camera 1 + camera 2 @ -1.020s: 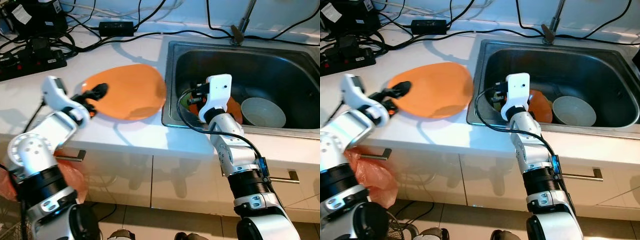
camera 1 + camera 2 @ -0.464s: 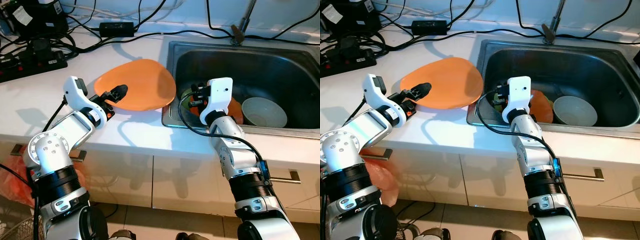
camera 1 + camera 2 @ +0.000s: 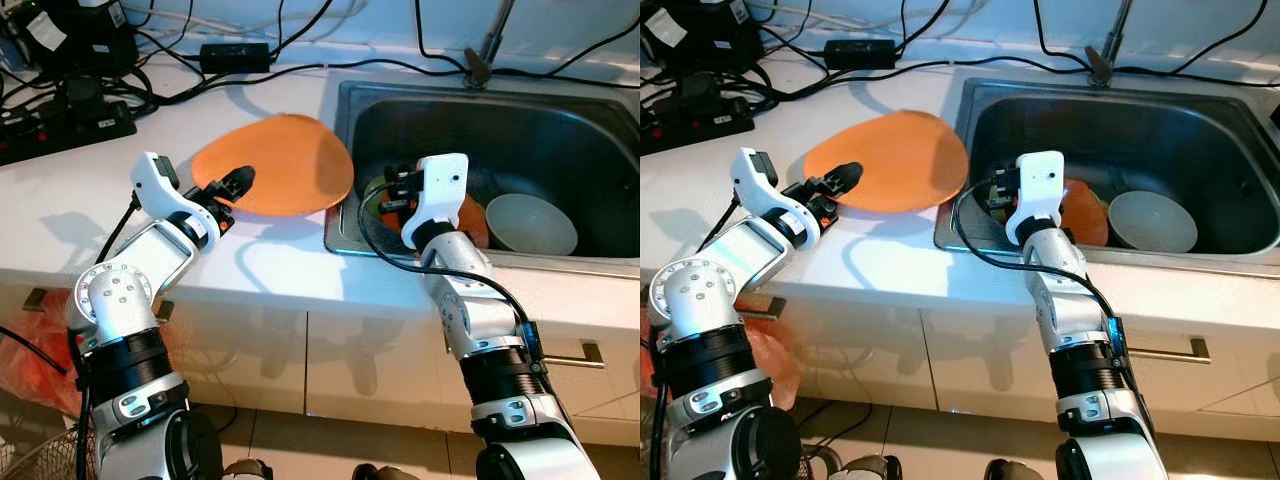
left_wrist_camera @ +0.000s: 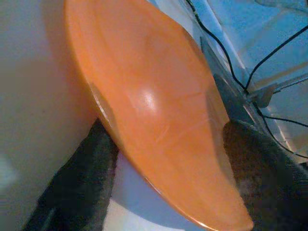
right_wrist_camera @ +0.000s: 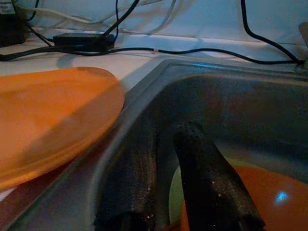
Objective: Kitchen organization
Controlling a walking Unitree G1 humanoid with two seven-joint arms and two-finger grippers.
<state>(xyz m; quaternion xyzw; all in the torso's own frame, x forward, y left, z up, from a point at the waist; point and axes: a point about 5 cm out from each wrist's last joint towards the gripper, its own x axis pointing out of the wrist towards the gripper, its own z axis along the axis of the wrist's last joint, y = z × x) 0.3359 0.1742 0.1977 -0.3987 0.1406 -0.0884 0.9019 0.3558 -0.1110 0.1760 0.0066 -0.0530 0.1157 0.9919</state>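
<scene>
My left gripper is clamped on the orange plate; my right gripper, fingers nearly together, is inside the sink.

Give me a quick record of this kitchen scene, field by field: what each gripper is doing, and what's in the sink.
left gripper: shut on the orange plate, held over the white counter beside the sink
right gripper: inside the steel sink, near the dishes; fingers close together
sink contents: white bowl, orange dish, greenish dish
counter back: black cables
</scene>
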